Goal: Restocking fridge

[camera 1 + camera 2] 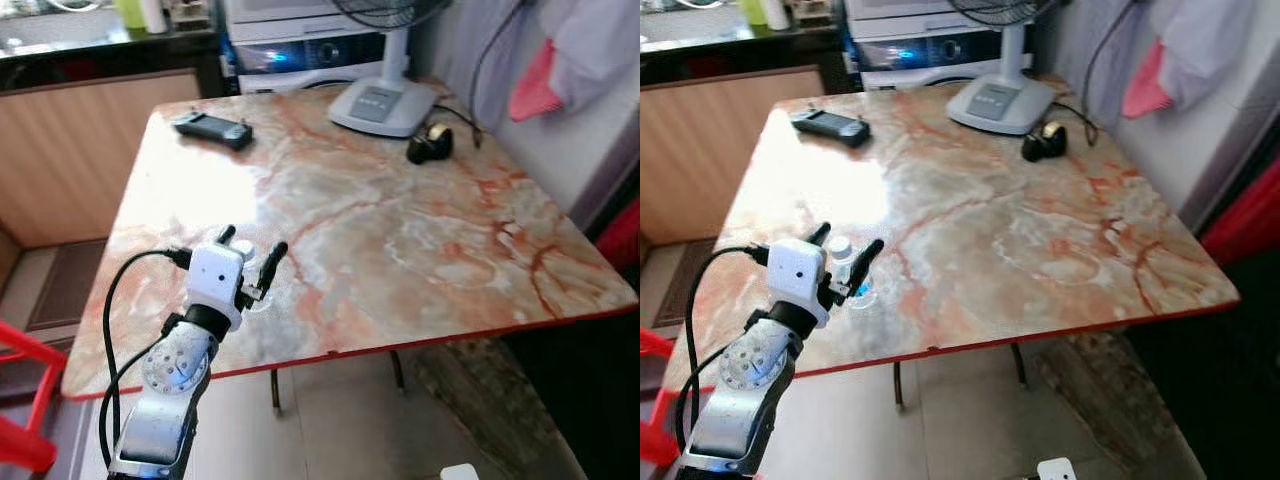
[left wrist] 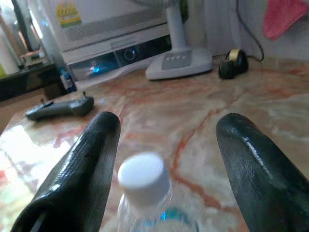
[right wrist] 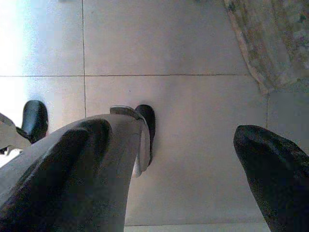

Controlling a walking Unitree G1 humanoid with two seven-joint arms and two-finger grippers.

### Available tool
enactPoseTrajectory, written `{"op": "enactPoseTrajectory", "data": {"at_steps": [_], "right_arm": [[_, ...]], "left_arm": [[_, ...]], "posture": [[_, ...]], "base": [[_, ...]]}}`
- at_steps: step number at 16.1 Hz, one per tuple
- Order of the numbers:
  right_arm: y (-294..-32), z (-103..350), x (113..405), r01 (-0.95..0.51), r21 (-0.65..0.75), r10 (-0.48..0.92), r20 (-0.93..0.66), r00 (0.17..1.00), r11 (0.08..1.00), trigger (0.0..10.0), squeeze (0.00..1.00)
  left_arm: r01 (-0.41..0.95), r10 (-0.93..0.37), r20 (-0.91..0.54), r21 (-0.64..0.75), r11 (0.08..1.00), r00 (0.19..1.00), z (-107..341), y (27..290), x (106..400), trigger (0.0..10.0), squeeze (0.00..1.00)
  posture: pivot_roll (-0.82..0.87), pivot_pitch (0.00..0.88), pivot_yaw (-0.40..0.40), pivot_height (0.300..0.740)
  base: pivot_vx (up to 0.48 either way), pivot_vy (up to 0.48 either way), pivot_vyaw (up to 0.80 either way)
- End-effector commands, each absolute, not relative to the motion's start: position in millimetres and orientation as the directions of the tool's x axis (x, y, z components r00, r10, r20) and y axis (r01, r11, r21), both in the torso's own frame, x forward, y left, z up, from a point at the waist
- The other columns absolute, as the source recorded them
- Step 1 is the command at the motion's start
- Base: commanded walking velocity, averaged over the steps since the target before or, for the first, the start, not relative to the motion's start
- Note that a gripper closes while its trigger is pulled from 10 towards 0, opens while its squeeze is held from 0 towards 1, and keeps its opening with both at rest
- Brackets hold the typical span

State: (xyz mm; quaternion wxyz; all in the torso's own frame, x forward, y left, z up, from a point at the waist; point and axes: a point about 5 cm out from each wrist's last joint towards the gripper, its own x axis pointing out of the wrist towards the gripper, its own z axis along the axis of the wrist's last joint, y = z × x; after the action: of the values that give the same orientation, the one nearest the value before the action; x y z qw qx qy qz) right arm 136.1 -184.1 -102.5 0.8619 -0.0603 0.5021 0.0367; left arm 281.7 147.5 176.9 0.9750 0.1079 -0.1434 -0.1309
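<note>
A small clear water bottle [image 1: 843, 262] with a white cap stands on the marble table [image 1: 420, 250], near the front edge on the robot's left side. In the left wrist view its cap [image 2: 143, 176] sits between the two black fingers [image 2: 82, 169], and below the cap there is a piece of blue label, but the words on it are too blurred to read and the lower body of the bottle is cut off. The left gripper [image 1: 845, 258] is spread wide around the bottle neck; the fingers are on both sides of the cap and do not touch it. In the left eye view the bottle is mostly hidden behind the white wrist. The right gripper [image 3: 193, 159] hangs over the tiled floor [image 3: 193, 48] with its fingers apart and nothing between them. Further on the table, a dark remote controller [image 1: 212, 129] lies at the far left corner, a white fan base [image 1: 383, 104] stands at the far side, and a black tape dispenser [image 1: 430, 144] is just beside it. Behind the table there is a white appliance [image 2: 96, 24] with a yellow sticker [image 2: 69, 14]; its writing cannot be read.
</note>
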Motion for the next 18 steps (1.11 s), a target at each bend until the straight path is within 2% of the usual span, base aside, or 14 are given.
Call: {"op": "enactPoseTrajectory", "data": {"at_steps": [1, 9, 12, 14, 18], "right_arm": [[-184, -104, 132, -0.109, -0.060, 0.000, -0.875, 0.483, 0.992, 10.0, 0.00], [-183, -104, 133, -0.106, -0.054, 0.005, -0.870, 0.493, 0.993, 10.0, 0.00], [-183, -104, 133, -0.109, -0.053, 0.008, -0.870, 0.493, 0.993, 10.0, 0.00], [-183, -104, 133, -0.117, -0.053, 0.011, -0.870, 0.492, 0.992, 10.0, 0.00], [-182, -104, 133, -0.120, -0.054, 0.012, -0.870, 0.493, 0.991, 10.0, 0.00]], "left_arm": [[0.225, -0.298, 0.275, 0.267, 0.937, 0.914, 186, 144, 281, 10.0, 0.00], [0.225, -0.312, 0.307, 0.286, 0.931, 0.899, 211, 136, 288, 10.0, 0.00], [0.247, -0.298, 0.252, 0.215, 0.945, 0.921, 214, 136, 295, 10.0, 0.00], [0.251, -0.283, 0.260, 0.152, 0.956, 0.923, 232, 135, 301, 10.0, 0.00], [0.298, -0.338, 0.265, 0.178, 0.938, 0.903, 242, 128, 297, 10.0, 0.00]], "posture": [[-0.02, 0.058, 0.057, 0.740], [-0.01, 0.066, 0.056, 0.740], [-0.01, 0.065, 0.057, 0.740], [-0.01, 0.065, 0.056, 0.740], [-0.01, 0.060, 0.060, 0.740]], "base": [[0.000, 0.000, -0.79], [0.000, 0.000, 0.00], [0.000, 0.000, 0.00], [0.000, 0.000, 0.00], [0.000, 0.000, 0.00]]}}
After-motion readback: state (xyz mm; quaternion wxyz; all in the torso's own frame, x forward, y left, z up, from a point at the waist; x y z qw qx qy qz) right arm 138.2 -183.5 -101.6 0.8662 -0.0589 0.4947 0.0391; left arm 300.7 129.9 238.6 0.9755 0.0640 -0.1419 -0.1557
